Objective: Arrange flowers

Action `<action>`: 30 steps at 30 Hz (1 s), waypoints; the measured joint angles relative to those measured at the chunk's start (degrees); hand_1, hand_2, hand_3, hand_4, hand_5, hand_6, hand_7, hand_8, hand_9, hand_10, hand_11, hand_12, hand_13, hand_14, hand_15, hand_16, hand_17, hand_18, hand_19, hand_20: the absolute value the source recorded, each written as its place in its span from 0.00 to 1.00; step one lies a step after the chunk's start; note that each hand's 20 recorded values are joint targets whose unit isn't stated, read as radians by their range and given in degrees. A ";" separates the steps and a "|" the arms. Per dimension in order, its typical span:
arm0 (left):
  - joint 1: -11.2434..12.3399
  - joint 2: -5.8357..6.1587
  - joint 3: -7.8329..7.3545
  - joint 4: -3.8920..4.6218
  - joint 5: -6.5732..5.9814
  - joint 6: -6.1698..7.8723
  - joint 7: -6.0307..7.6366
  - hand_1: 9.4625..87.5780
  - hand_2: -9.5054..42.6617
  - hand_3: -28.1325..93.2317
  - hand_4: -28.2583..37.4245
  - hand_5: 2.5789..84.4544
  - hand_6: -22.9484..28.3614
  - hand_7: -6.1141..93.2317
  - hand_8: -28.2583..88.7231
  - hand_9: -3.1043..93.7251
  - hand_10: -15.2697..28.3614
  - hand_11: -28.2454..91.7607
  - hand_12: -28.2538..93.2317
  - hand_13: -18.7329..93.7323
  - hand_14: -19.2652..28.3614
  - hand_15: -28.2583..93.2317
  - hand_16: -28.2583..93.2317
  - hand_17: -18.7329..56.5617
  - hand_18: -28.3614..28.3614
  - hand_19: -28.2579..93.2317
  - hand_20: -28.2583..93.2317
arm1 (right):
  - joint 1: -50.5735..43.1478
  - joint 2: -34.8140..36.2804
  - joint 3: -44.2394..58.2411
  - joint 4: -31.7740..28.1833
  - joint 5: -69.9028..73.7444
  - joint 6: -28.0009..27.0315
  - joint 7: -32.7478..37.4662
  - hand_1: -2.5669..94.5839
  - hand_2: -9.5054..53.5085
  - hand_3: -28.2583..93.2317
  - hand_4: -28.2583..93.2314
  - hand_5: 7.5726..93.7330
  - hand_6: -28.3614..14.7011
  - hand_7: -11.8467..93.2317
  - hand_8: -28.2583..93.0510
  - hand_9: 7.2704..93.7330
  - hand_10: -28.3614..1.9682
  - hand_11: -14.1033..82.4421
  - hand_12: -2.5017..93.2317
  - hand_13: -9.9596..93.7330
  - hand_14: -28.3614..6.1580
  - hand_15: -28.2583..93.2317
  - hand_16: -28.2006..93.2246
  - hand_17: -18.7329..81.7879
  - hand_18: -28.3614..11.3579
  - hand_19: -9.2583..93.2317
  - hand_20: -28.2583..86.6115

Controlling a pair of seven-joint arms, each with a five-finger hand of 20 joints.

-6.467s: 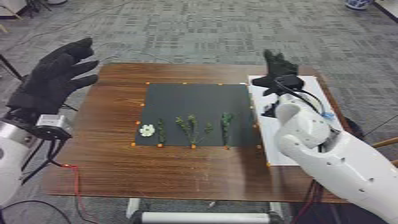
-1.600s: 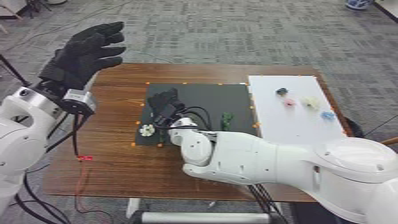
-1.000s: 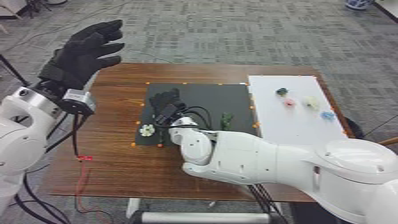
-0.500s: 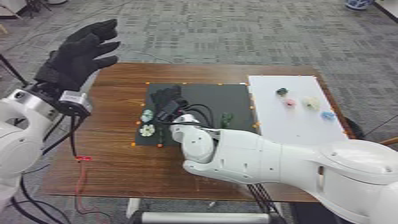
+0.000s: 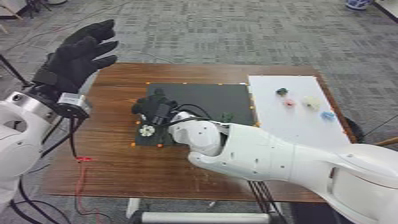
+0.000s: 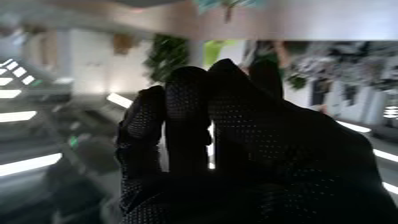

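Observation:
In the head view, my right hand (image 5: 155,107) is over the left part of the dark mat (image 5: 200,92), just behind a white flower (image 5: 147,130) lying on it. A green stem (image 5: 226,118) shows beside the right forearm, which hides the mat's middle. In the right wrist view, the right hand (image 6: 284,135) has its fingers up and relaxed, and a teal flower (image 6: 233,3) stands beyond the fingertips. My left hand (image 5: 75,57) is open in the air off the table's left side.
A white board (image 5: 289,127) on the right holds a dark green piece (image 5: 282,92), a pink flower (image 5: 289,103), a cream flower (image 5: 311,103) and a blue flower (image 5: 328,115). Orange marks line the mat. A red cable (image 5: 83,159) lies at the table's left edge.
My right hand has moved left across the mat and now covers the spot where a pale teal flower showed half a second ago. The left hand has shifted slightly.

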 measured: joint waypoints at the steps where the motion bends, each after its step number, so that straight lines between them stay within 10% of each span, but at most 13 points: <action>1: 0.10 -0.01 -0.11 -0.04 0.00 0.02 0.00 0.19 0.04 0.81 0.00 0.18 0.41 0.29 0.14 0.16 0.46 0.38 0.42 0.23 0.53 0.49 0.24 0.16 0.76 0.44 0.33 | -0.74 0.14 1.56 0.01 -0.20 -1.30 -2.20 0.63 0.19 0.98 0.00 0.38 0.80 0.32 0.14 0.40 0.96 0.20 0.20 0.55 0.57 0.88 0.56 0.35 0.22 1.00 0.59; 30: -0.29 -0.13 0.82 0.00 -0.02 0.04 -0.02 0.19 0.05 0.81 0.00 0.17 0.40 0.29 0.15 0.16 0.43 0.36 0.43 0.24 0.47 0.42 0.27 0.19 0.74 0.41 0.34 | 0.35 -0.78 -3.70 1.78 -3.07 -3.77 5.06 0.57 0.16 0.98 0.00 0.43 0.72 0.30 0.13 0.41 0.83 0.24 0.18 0.55 0.53 0.90 0.54 0.38 0.22 1.00 0.56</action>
